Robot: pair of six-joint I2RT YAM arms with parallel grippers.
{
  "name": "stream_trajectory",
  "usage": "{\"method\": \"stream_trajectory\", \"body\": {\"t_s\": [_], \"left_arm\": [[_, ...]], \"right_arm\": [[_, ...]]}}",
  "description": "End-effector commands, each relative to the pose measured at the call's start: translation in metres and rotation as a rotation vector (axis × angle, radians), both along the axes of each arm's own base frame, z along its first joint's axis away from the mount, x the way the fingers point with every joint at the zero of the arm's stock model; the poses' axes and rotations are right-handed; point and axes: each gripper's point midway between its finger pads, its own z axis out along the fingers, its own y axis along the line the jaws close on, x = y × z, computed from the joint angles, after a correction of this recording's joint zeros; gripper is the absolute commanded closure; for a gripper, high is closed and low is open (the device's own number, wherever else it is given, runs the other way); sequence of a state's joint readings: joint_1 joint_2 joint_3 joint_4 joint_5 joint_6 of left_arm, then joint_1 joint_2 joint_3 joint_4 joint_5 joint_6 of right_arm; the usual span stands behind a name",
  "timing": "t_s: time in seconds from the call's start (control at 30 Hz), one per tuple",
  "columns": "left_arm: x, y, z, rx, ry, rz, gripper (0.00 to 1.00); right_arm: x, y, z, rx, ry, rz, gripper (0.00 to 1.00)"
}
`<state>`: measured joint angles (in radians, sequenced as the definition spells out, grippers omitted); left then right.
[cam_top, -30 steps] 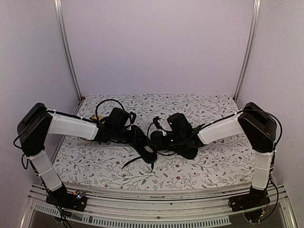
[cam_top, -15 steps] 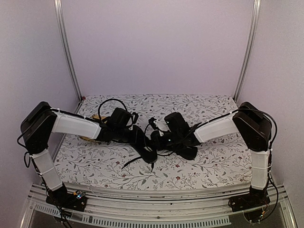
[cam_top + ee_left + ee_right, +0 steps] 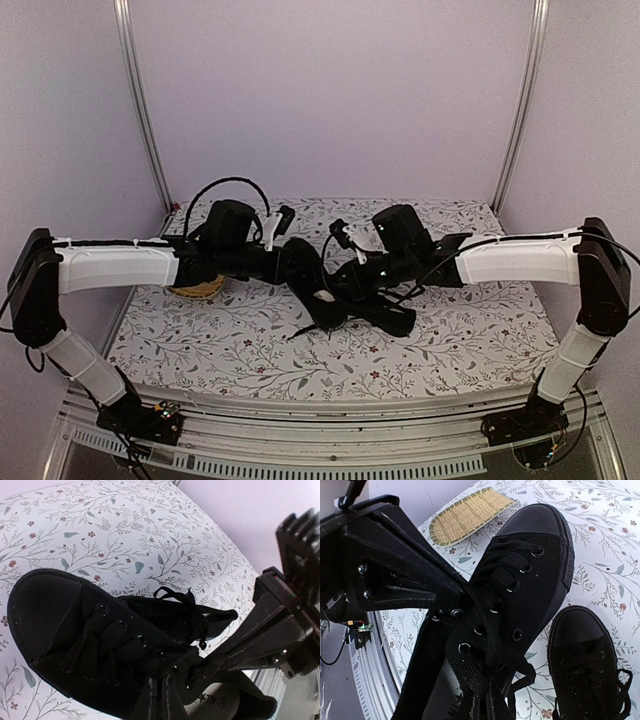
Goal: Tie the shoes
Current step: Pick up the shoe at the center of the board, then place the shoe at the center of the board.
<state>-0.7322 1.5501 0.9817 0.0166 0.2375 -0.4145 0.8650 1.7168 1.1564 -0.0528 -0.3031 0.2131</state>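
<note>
- Both my forearms have risen and stretched out level since a second ago, and my jaws, then partly apart, have closed.
- One black shoe [image 3: 520, 580] sits near the middle of the table, between my two grippers, its toe cap toward the yellow mat [image 3: 470, 512].
- My left gripper [image 3: 161, 699] is pinched tight on a strand of the laces [image 3: 175, 596] by the upper eyelets.
- My right gripper [image 3: 481, 704] is clamped on another strand at the same end of the shoe.
- My two grippers sit close together above the shoe's opening.
- I cannot tell whether its sole is off the table.
- Its partner, the second shoe [image 3: 585, 665], stands just beside it on the floral table cover [image 3: 450, 350].
</note>
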Motion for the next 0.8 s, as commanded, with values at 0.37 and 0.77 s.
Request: {"method": "stream_trajectory", "body": {"t_s": [0.37,0.77], "left_arm": [[-0.021,-0.086,0.063,-0.129,-0.095,-0.194,1.00],[-0.016,-0.070,0.038,-0.095,-0.073,-0.114,1.00]], "right_arm": [[-0.028,-0.094,0.050,-0.111,-0.040,-0.319,0.98],[-0.057,-0.061,0.017,-0.008,0.047,-0.152,0.98]]}}
